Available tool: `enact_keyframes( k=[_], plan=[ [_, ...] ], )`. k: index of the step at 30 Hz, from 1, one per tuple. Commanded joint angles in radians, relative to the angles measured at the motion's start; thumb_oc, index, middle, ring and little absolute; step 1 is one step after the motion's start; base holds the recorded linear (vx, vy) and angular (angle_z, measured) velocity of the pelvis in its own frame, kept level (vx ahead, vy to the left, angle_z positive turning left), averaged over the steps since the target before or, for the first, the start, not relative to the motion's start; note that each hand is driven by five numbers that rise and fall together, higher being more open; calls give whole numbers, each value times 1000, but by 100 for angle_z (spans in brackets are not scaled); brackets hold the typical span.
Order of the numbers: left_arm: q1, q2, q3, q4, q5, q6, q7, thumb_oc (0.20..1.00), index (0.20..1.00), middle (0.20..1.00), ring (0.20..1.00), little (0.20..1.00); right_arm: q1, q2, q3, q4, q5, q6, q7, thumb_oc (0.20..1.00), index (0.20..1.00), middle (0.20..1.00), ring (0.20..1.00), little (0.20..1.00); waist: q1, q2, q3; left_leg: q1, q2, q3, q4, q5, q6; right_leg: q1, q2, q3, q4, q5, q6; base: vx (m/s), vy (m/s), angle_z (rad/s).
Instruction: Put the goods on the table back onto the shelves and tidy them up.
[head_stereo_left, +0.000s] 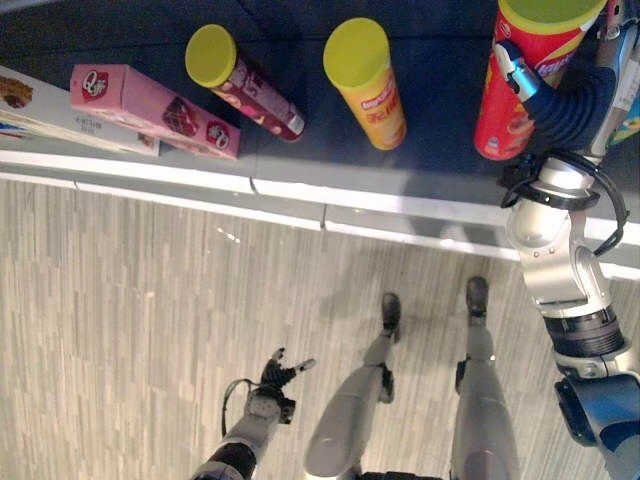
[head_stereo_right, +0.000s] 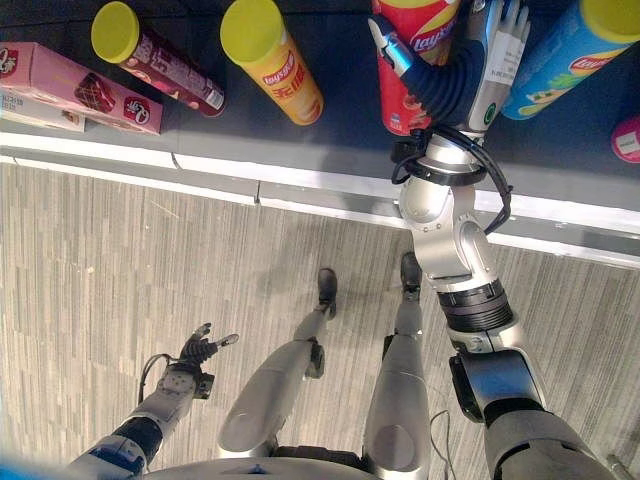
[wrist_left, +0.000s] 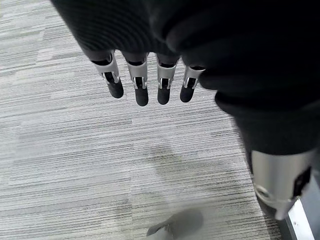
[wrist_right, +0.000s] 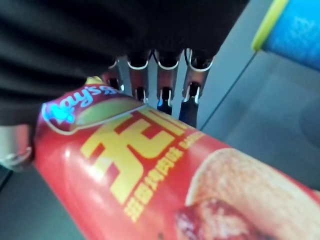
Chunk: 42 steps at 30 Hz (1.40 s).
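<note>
A red chip can with a yellow-green lid stands on the dark shelf. My right hand is shut on it, thumb on one side and fingers on the other. In the right wrist view the red can lies across the palm with the fingers behind it. My left hand hangs low over the floor, open and holding nothing; its straight fingers show in the left wrist view.
On the same shelf stand a yellow can, a maroon can with a yellow lid, a pink box and a white box. A blue can stands right of the red one. The shelf has a white front edge.
</note>
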Motion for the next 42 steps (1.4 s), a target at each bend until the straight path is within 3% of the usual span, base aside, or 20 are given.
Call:
enact_keyframes(
  k=[1,6,11,23,33,42],
  plan=[
    [-27,38,-38,26,-39,-10,38,1000,1000,1000,1000,1000,-107,-12,21,-108,-29,-50,-33,200,200,200,200,200,-5,59,-15,-57,-2,0,5,-40,-70,-45,-53,29,72,-76,76,0,0,0],
    [-37,29,-41,34,-37,-10,47,1000,1000,1000,1000,1000,-109,5,46,-96,-11,-60,-27,200,200,200,200,200,-1,54,-10,-79,-1,3,5,-33,-73,-64,-53,22,73,-73,76,5,-3,1],
    [-28,29,-37,17,-57,-21,52,1000,1000,1000,1000,1000,-141,0,64,-83,-24,-53,-37,200,200,200,200,200,8,84,4,-108,-7,6,5,-25,-79,-100,-61,21,87,-75,77,4,14,1],
    [-42,18,-40,10,-74,-25,57,1000,1000,1000,1000,1000,-169,15,93,-75,-17,-45,-33,200,200,200,200,200,6,106,25,-130,-16,24,5,-22,-80,-138,-69,29,101,-70,79,6,18,-3],
    [-70,18,-45,11,-74,-29,71,1000,1000,1000,1000,1000,-228,-10,91,-6,-15,-25,-63,200,200,200,200,200,9,100,37,-149,-12,24,5,-16,-87,-165,-65,32,121,-78,76,0,0,0],
    [-86,17,-49,17,-75,-30,68,1000,1000,1000,1000,1000,-275,-53,91,37,-17,-8,-73,200,200,200,200,200,15,125,42,-175,-11,27,5,-11,-94,-209,-63,41,148,-89,75,3,1,0]
  ],
)
